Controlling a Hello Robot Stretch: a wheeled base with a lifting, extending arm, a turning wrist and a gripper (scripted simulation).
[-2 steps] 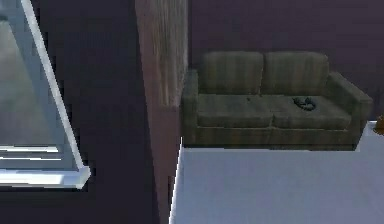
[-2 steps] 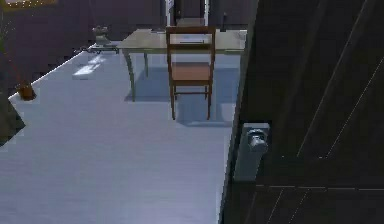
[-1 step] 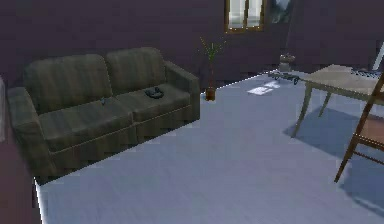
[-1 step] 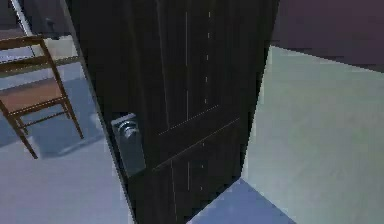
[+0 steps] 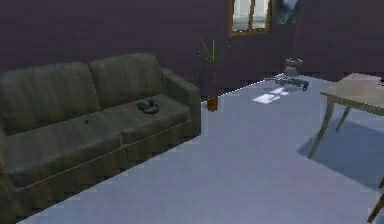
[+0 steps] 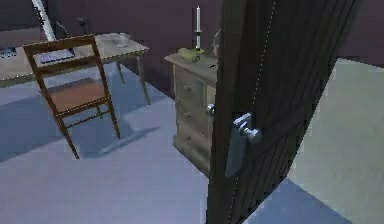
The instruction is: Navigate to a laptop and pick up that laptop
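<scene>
Door (image 6: pixel 265 100) with handle | dresser (image 6: pixel 190 100) behind | chair (image 6: pixel 78 92) at table (image 6: pixel 138 47) | sofa (image 5: pixel 90 115)

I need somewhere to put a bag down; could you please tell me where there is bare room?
Free: the sofa seat left of the dark object; floor between sofa and table. Crowded: the dresser top, with a candle.

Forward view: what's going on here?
The Stretch faces a dark sofa with a small dark thing on its cushion and a potted plant beyond. On the arm side stand a wooden chair at a table, a dresser with a candle, and a dark door. A flat pale thing on the table may be the laptop; cannot tell.
</scene>
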